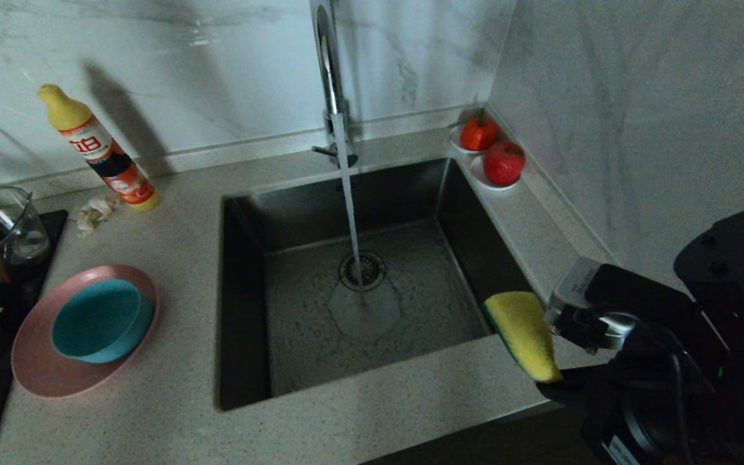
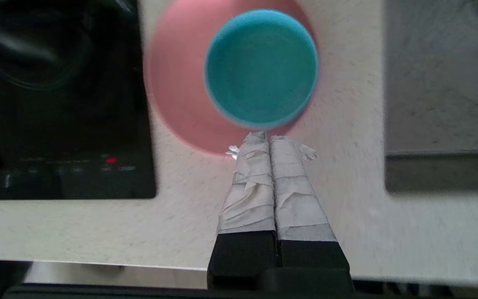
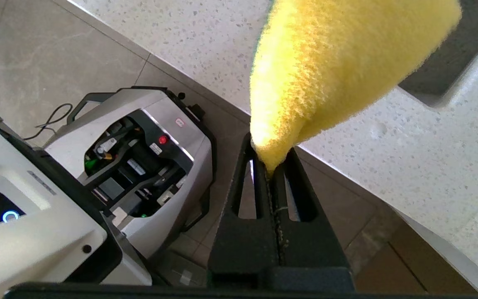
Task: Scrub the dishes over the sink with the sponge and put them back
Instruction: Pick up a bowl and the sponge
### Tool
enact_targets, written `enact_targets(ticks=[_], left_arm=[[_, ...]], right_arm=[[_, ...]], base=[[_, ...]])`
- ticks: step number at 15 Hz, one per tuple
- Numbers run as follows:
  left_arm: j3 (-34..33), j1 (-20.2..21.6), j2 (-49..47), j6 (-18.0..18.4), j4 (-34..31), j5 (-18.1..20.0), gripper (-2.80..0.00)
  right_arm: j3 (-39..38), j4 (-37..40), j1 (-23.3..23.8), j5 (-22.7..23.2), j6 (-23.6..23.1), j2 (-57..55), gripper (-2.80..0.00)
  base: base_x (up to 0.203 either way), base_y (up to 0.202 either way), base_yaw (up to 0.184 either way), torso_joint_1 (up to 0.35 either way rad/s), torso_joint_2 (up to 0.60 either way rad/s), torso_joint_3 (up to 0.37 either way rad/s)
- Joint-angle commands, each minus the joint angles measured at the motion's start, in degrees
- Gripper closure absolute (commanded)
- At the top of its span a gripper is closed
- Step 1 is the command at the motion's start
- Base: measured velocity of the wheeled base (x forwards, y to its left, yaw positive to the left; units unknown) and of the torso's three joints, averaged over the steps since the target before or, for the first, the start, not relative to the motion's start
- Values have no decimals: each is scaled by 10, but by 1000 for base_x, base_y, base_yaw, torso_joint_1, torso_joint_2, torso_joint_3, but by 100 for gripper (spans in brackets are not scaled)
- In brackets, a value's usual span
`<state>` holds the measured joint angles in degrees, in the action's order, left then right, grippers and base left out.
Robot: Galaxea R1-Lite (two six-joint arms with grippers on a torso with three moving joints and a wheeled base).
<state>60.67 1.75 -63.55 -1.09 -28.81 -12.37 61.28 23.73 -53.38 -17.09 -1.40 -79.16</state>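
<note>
- Right tool [image 3: 270,160]: fingers pinched tight on one end of the sponge [image 1: 526,334]. In the head view the sponge stands out from the tool over the sink's near right corner, yellow face up, green scouring edge along its left side.
- Left tool [image 2: 269,139]: not seen in the head view. In its own wrist view the two tape-wrapped fingers [image 2: 250,182] lie pressed together, nothing between them. Tips sit above the surface [image 1: 172,387], at the near rim of the pink plate.
- Pink plate [image 1: 36,368]: flat on the surface, left of the sink, beside a black cooktop [image 2: 56,104].
- Teal bowl [image 1: 102,320]: upright inside the plate, set toward the plate's sink-side rim.
- Sink [image 1: 243,310]: dark steel basin, round drain [image 1: 361,270] in the middle. Tap [image 1: 329,71] at the back edge is running; stream falls onto the drain area and spreads a wet patch.
- Elsewhere: yellow-capped detergent bottle [image 1: 97,150] standing near the back wall; small beige wad [image 1: 93,213] just beside it; glass pot [image 1: 4,229] with chopsticks at far left; two red fruits [image 1: 492,150] on white saucers in the back right corner.
</note>
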Motion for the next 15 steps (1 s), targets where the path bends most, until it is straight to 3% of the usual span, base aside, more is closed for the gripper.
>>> enact_targets(ticks=[1, 3, 5, 9, 10, 11, 13, 15], left_arm=[[55, 12, -185, -19, -5, -2, 0], [86, 38, -270, -38, 8, 3, 0], [120, 88, -332, -55, 35, 32, 0], [164, 149, -359, -72, 43, 84, 0], [171, 159, -363, -78, 43, 90, -223], [178, 163, -363, -87, 42, 107, -280], [188, 164, -359, -118, 40, 131, -280], [189, 164, -358, -122, 41, 134, -280]], right_arm=[[5, 2, 0, 0, 1, -20, 0], [6, 1, 0, 2, 2, -26, 0], [5, -23, 0, 6, 0, -32, 0], [6, -35, 0, 6, -4, -42, 0], [6, -35, 0, 6, -4, -42, 0], [5, -35, 0, 6, -4, -41, 0], [6, -34, 0, 5, -4, -38, 0], [6, -34, 0, 5, -4, -35, 0]], base=[[0, 0, 0, 0, 0, 0], [0, 0, 0, 0, 0, 0], [0, 0, 0, 0, 0, 0], [0, 0, 0, 0, 0, 0], [0, 0, 0, 0, 0, 0], [0, 0, 0, 0, 0, 0], [0, 0, 0, 0, 0, 0], [0, 0, 0, 0, 0, 0]])
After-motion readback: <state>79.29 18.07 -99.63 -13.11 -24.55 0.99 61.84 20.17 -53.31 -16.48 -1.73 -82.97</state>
